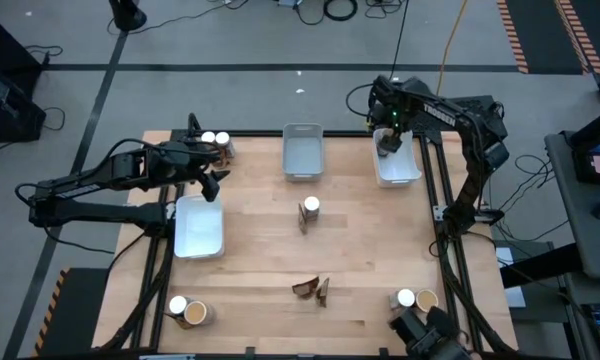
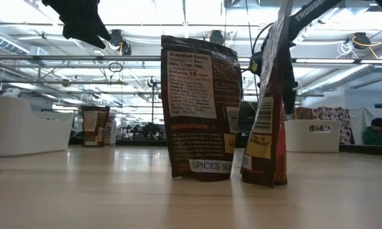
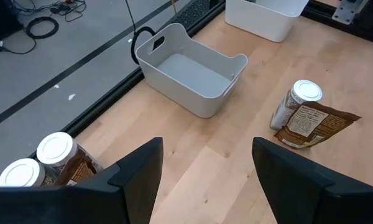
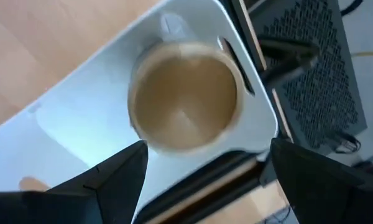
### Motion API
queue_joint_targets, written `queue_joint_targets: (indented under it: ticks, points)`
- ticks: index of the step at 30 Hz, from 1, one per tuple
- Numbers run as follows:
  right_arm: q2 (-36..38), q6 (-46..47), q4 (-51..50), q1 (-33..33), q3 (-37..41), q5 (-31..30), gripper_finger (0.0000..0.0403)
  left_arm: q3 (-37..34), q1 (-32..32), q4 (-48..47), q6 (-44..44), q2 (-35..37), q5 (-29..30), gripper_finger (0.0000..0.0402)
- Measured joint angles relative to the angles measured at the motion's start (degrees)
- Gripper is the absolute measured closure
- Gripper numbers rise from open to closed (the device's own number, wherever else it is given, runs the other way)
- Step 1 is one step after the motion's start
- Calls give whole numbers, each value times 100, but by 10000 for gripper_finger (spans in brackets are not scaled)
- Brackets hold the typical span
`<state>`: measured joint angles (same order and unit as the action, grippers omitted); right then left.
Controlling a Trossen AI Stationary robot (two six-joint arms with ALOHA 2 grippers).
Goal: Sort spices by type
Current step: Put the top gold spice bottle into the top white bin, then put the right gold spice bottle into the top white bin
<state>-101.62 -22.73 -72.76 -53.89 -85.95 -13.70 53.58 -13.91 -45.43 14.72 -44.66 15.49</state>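
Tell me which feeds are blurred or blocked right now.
Right wrist view: motion-smeared, the tan-topped tub in the white tray is soft-edged. Low view: two spice packets stand close and block the centre, with the room behind bright. High view and left wrist view: sharp and evenly lit.

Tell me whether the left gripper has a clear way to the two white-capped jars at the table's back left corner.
Not quite: the open left gripper hovers just beside the two white-capped jars, with a brown spice packet between.
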Motion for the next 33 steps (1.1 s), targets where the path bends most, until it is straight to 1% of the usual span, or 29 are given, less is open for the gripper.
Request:
queue_joint_targets:
  ticks: [5,9,10,13,17,20,24,29,33]
  points:
    - [0,364,-611,36,-368,12,80,0,0,-2,-23,0,-1,149]
    - [0,745,-1252,195,-680,120,80,0,0,-4,-48,0,-1,149]
    - [0,851,-1396,251,-757,264,80,0,0,-4,-50,0,-1,149]
    - [35,1272,-1690,476,-900,960,80,0,0,-4,-52,0,-5,149]
    - [239,1905,-1719,984,-925,1812,80,0,4,-7,-210,0,-64,149]
    - [444,2439,-1725,1531,-925,2309,80,0,5,-7,-398,0,-206,149]
    - [701,3322,-1724,2448,-925,2602,80,0,4,-7,-633,0,-421,149]
    - [852,4641,-1720,3815,-925,2613,80,0,4,-4,-907,0,-881,149]
    - [852,5701,-1547,4880,-925,2611,80,0,5,3,-952,1,-1517,149]
